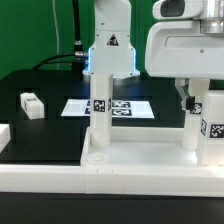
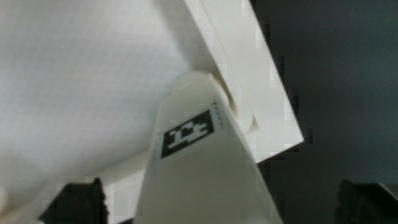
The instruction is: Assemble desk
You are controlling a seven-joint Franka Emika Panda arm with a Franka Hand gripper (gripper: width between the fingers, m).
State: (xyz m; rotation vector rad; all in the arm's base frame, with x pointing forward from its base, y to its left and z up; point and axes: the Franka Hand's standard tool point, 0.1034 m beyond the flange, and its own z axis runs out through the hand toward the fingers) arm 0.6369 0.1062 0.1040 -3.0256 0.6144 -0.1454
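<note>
The white desk tabletop [image 1: 130, 160] lies along the front of the exterior view with its underside up. One white leg [image 1: 100, 112] stands upright on it at the left. Another tagged leg [image 1: 213, 128] stands at the right, under my gripper [image 1: 190, 100]. In the wrist view this leg [image 2: 199, 150] rises between my two dark fingertips [image 2: 80, 203], with a gap on each side, so the gripper [image 2: 222, 208] is open around it. The tabletop [image 2: 89, 80] fills the space behind the leg. A loose leg [image 1: 32, 104] lies on the black table at the exterior view's left.
The marker board [image 1: 125, 107] lies flat on the black table behind the tabletop. The arm's white base [image 1: 108, 45] stands at the back centre. A white rail end [image 1: 4, 135] shows at the left edge.
</note>
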